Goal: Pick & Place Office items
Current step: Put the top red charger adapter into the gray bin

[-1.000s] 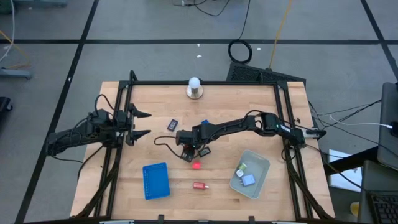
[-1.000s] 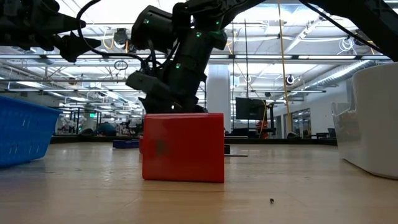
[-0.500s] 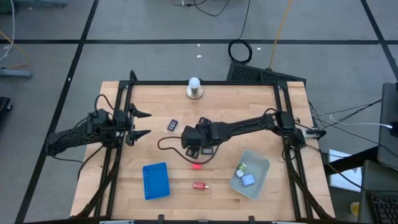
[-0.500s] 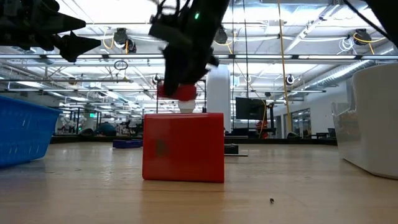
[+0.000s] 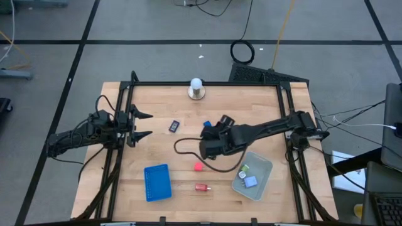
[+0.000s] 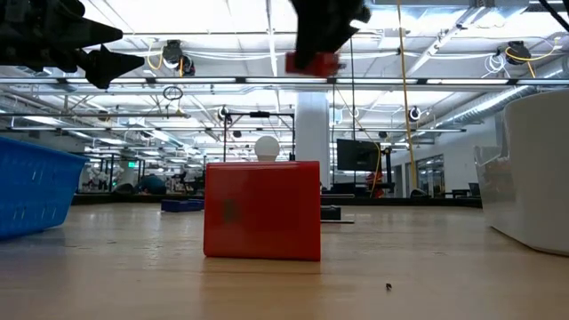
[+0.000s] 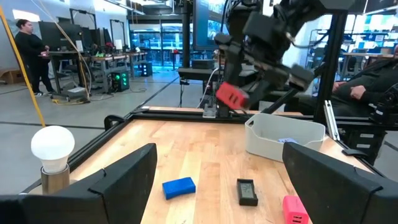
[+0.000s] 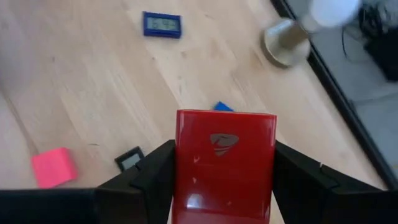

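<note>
the right hand (image 8: 225, 186) is clamped on a red block (image 8: 225, 163), held in the air above the surface. the clear grey bin (image 5: 261, 167) lies just beside it, toward the right arm's base. the left hand (image 5: 139, 125), fingers apart, waits well away from the bin.

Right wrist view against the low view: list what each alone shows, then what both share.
Only the right wrist view: the pink block, one black and one blue rectangle with pale labels, and a blue block's corner.

Only the low view: the blue tray, the pale bin, the red block on the table, and the left gripper.

Both: the red block held aloft by the right gripper, and the white ball on its metal base.
</note>
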Tool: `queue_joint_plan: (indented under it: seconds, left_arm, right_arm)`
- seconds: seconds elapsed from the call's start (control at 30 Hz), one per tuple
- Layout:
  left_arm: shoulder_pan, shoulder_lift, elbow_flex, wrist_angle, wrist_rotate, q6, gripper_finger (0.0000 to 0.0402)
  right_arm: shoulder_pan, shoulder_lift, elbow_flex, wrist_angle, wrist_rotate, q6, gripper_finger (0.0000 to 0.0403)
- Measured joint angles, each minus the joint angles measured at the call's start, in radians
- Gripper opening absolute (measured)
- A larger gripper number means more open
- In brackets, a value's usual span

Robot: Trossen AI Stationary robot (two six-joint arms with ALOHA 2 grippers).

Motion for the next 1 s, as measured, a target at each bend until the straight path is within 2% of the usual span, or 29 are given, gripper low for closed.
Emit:
queue_joint_plan:
  seconds: [0.2, 0.37, 0.53, 0.77, 1.0]
  left_arm:
    - [0.0, 0.0, 0.0, 0.0, 0.0, 0.0, 0.0351]
    - [0.0, 0.0, 0.0, 0.0, 0.0, 0.0, 0.0351]
    - [0.0, 0.0, 0.0, 0.0, 0.0, 0.0, 0.0351]
    - [0.0, 0.0, 0.0, 0.0, 0.0, 0.0, 0.0351]
    - [0.0, 0.0, 0.0, 0.0, 0.0, 0.0, 0.0351]
  right_arm:
    - [0.024, -0.061, 0.0, -0.177, 0.052, 0.175, 0.0206]
    - [0.037, -0.1, -0.023, -0.2, 0.038, 0.205, 0.0206]
    - [0.029, -0.225, -0.204, -0.111, -0.001, 0.243, 0.0206]
    - [-0.019, -0.42, -0.532, 0.188, -0.136, 0.204, 0.0206]
    - [-0.044, -0.548, -0.67, 0.299, -0.241, 0.108, 0.0206]
